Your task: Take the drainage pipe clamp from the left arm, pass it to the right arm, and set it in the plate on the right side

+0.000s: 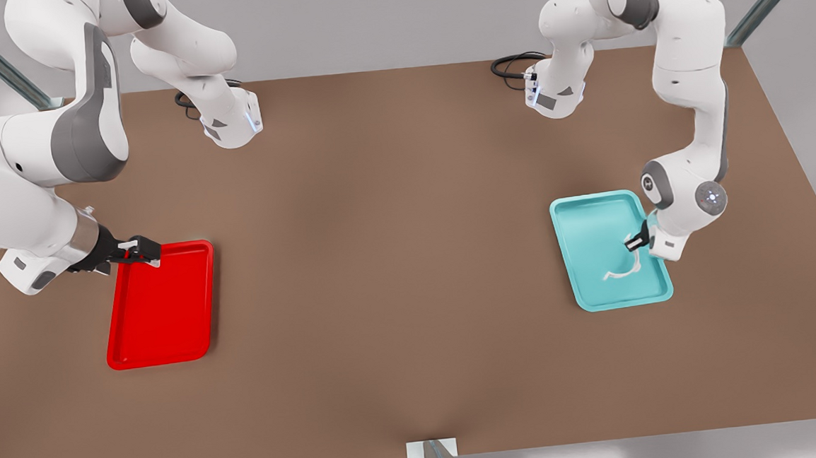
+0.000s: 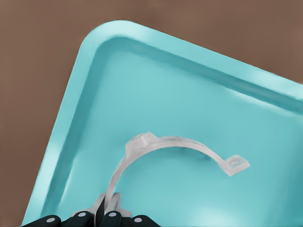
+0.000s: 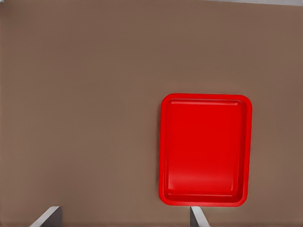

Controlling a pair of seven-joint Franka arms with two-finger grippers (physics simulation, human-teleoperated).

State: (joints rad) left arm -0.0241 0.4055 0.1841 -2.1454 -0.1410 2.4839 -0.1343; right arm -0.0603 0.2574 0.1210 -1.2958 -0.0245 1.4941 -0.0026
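Left jaws (image 2: 108,211) seemingly pinch drainage pipe clamp (image 2: 165,146); right jaws (image 3: 124,215) apart.

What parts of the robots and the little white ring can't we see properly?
- Drainage pipe clamp: in the left wrist view its near end is hidden between the left gripper's fingers, themselves cut by the picture's edge.
- Right gripper: in the front view, too small to tell whether it touches the plate.
- Teal tray: the left arm covers part of its right edge in the front view.
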